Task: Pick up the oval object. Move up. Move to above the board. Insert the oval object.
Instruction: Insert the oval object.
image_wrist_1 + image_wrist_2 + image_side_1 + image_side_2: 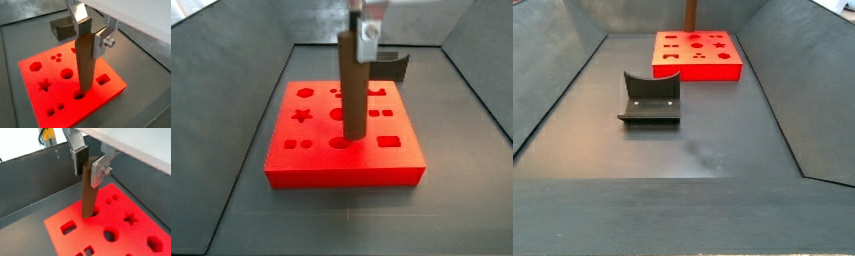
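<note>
The oval object (83, 65) is a tall brown peg held upright, with its lower end just above the red board, by a hole near the edge. My gripper (90, 36) is above the board, its two silver fingers set on either side of the peg's top and shut on it. Another wrist view shows the same grip (90, 165) on the peg (88, 193) over the board (133, 235). In a side view the peg (353, 90) hangs just above the board (345, 172) under the gripper (368, 40). From farther off, the peg (694, 15) and the board (714, 70) show beyond a dark fixture.
The dark fixture (649, 98) stands on the grey floor apart from the board, and shows behind it in other views (65, 27) (392, 65). Sloping grey walls (567, 70) enclose the floor. The board's shaped holes, such as the star (44, 85), hold nothing.
</note>
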